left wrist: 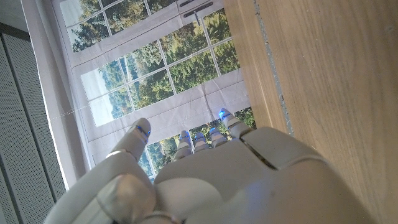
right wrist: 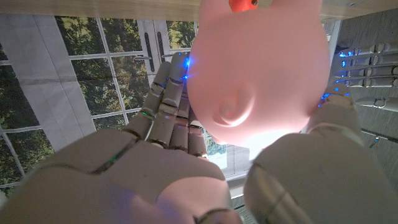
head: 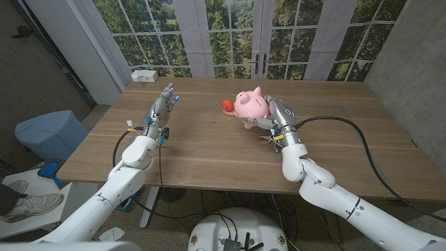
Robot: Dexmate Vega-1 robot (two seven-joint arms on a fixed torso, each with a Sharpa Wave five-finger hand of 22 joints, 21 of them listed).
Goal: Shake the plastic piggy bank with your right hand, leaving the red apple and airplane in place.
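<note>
The pink plastic piggy bank (head: 249, 106) is held off the wooden table (head: 209, 150) in my right hand (head: 275, 115), near the table's middle. From the right wrist camera its rounded pink body (right wrist: 255, 68) sits between my fingers (right wrist: 168, 106) and thumb (right wrist: 323, 137). A small red apple (head: 226, 106) lies on the table just left of the pig, and a bit of red (right wrist: 244, 4) peeks past the pig. My left hand (head: 162, 108) is raised above the table's left side, fingers straight and apart, holding nothing; its back (left wrist: 249, 180) shows beside the tabletop (left wrist: 323, 81). I cannot make out the airplane.
A white box (head: 145, 75) sits at the far left corner of the table. A blue bin (head: 50, 136) stands on the floor to the left. Black cables (head: 355, 139) cross the table's right side. Windows (head: 230, 35) lie behind.
</note>
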